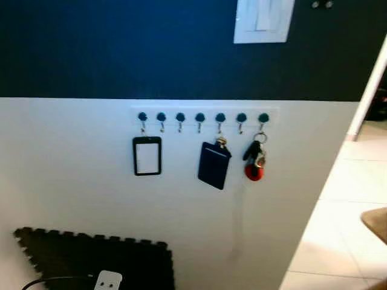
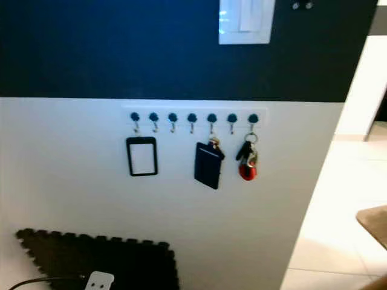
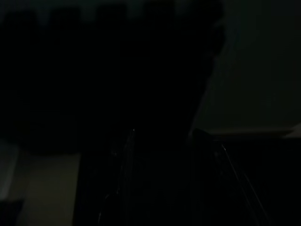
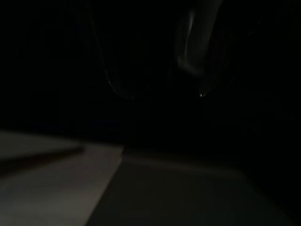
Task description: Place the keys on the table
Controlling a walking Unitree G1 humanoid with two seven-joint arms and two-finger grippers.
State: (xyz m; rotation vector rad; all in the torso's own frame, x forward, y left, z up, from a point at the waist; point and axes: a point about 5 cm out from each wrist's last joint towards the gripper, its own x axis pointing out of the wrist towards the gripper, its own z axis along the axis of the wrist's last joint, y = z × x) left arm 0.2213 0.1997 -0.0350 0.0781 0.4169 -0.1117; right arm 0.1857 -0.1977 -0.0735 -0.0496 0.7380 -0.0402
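Observation:
The keys [image 1: 256, 158], a small bunch with a black fob and a round red tag, hang from the rightmost hook of a white hook rail [image 1: 199, 117] on the white lower wall straight ahead. A brown table corner [image 1: 376, 222] pokes in at the right edge, over the tiled floor. Both wrist views are very dark. My left gripper [image 3: 162, 141] and my right gripper [image 4: 157, 89] are faint outlines there, hanging low in the shade, far from the keys.
On the same rail hang a black-framed badge holder [image 1: 147, 156] and a dark blue card holder [image 1: 213, 165]. A white light switch [image 1: 263, 21] sits on the dark upper wall. A black foam mat [image 1: 97, 260] leans below. Pale tiled floor [image 1: 338, 241] opens to the right.

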